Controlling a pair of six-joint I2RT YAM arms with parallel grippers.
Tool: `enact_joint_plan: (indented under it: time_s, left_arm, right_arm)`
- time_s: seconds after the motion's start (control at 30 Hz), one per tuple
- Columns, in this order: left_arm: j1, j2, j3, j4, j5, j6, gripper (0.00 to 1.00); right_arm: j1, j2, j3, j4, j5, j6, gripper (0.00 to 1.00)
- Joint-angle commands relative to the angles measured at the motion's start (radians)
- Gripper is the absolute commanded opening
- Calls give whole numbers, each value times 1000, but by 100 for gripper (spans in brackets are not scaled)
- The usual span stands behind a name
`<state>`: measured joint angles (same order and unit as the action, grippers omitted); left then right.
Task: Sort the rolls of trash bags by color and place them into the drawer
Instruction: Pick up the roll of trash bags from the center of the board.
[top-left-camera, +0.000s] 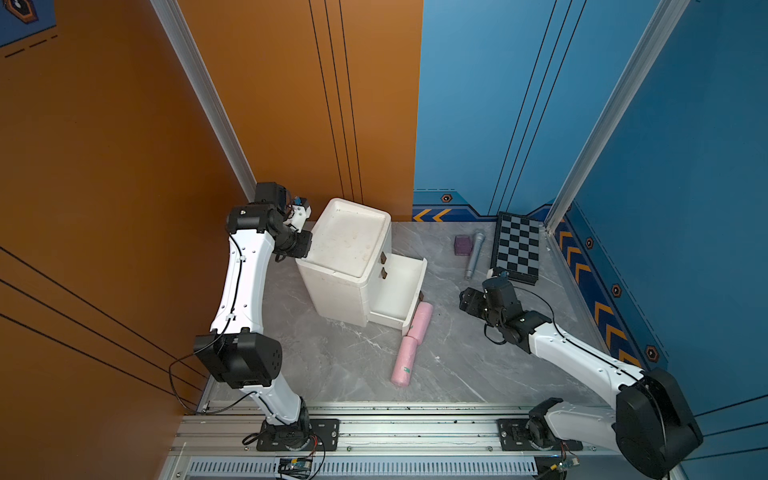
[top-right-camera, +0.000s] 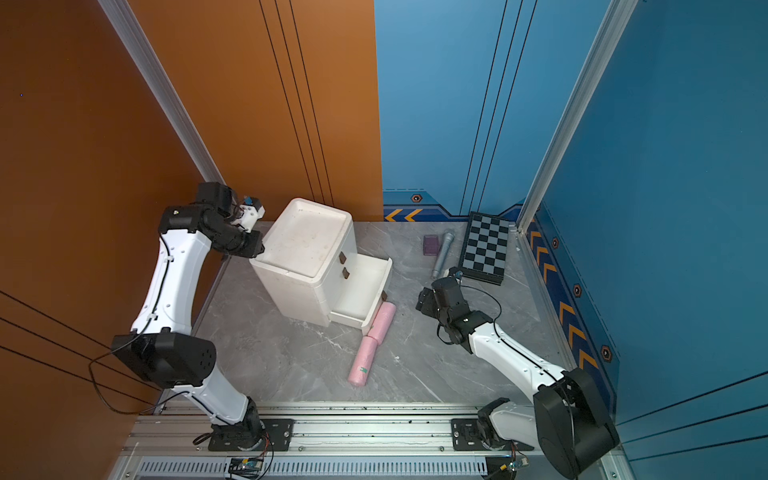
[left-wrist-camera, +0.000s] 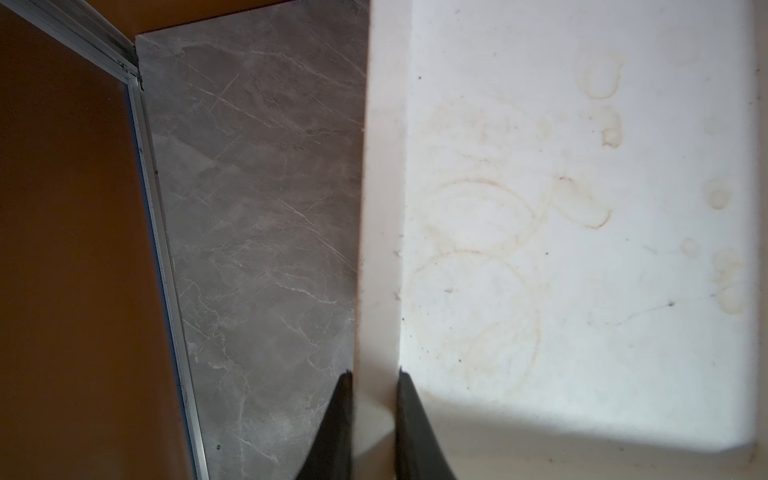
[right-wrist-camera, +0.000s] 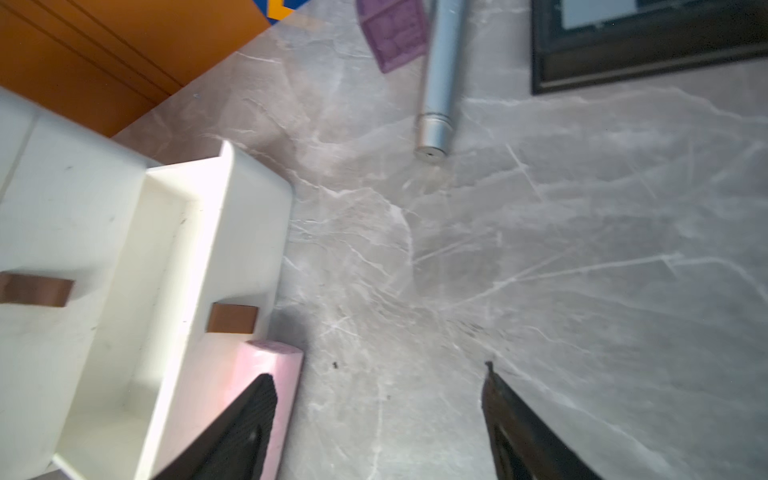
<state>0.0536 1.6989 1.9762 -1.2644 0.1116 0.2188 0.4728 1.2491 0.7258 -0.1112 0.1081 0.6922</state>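
The pink roll (top-left-camera: 420, 320) lies on the table along the front of the pulled-out bottom drawer (top-left-camera: 395, 286), apparently touching it. The labelled pink roll (top-left-camera: 403, 361) lies end to end with it, nearer the rail. Expect both to be light and soft, with a slick plastic skin that gives under the pads and lets them roll away if you nudge them sideways. Take the one at the drawer across its middle, square to its long axis, and squeeze gently. The drawer looks empty. Your right gripper (right-wrist-camera: 376, 370) hangs just beside that roll, fingers spread wide with nothing between them. Your left gripper (left-wrist-camera: 374, 374) is pinched nearly closed on the top rim of the drawer cabinet (left-wrist-camera: 380, 208), probably steadying it.
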Motion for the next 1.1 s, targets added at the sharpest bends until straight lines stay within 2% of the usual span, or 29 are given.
enact_joint_plan:
  time_s: [0.0,0.23,0.4,0.63,1.07]
  left_arm:
    - [-19,71,-51,-161,-59,-81,0]
    - [-28,56,-85,-158,-81,-89,0]
    - [-29,50,-86,-156,-102,-96,0]
    - [-35,66,-72,-143,-87,-53,0]
    - [-40,162,-7,-120,-133,48,0]
  right_arm:
    - [35,40,86,-161,14,-107,86]
    - [139,160,228,-310,22,-74,83]
    - [176,278,309,-362,-37,-25,83]
    - [162,393,375,-373,-147,100,83]
    - [174,497,441,-388,-194,175,83]
